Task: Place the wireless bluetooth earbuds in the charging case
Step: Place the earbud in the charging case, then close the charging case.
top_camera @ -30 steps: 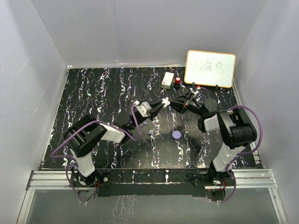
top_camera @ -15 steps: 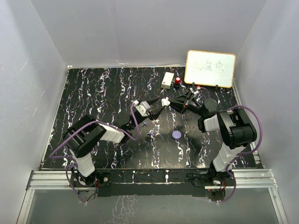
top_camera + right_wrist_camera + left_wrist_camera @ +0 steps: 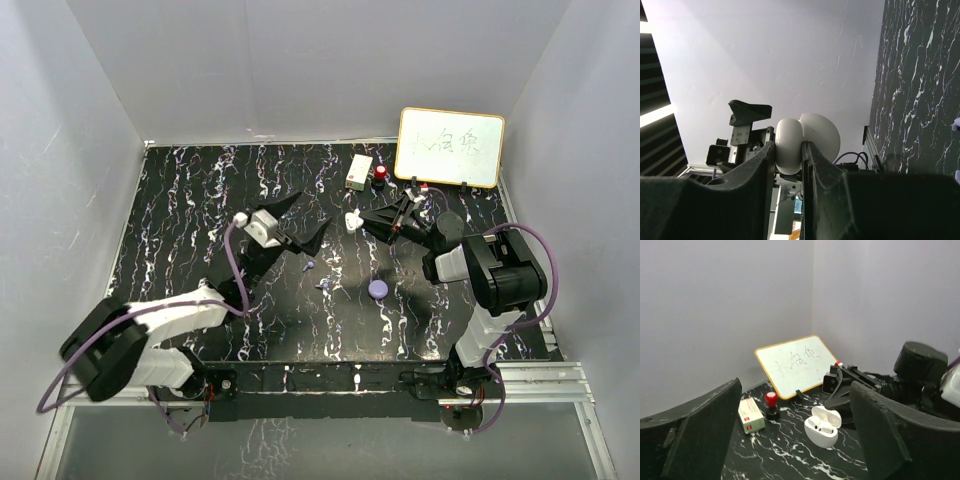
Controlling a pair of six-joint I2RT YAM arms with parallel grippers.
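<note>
The right gripper (image 3: 789, 150) was clamped shut on the white charging case (image 3: 352, 220), lid open, near the middle of the table (image 3: 200, 220). The left gripper (image 3: 314, 208) stood wide open and empty, a little beyond the two tiny lilac earbuds (image 3: 308, 266) lying loose on the table. To pick well, the left fingers should probably come straight down astride one earbud, close gently and aim it at a slot while the case was kept steady. Open table lay to the left, while the lilac puck (image 3: 377, 289), red stamp (image 3: 381, 175), small box (image 3: 359, 171) and whiteboard (image 3: 450, 146) crowded the right and far side.
</note>
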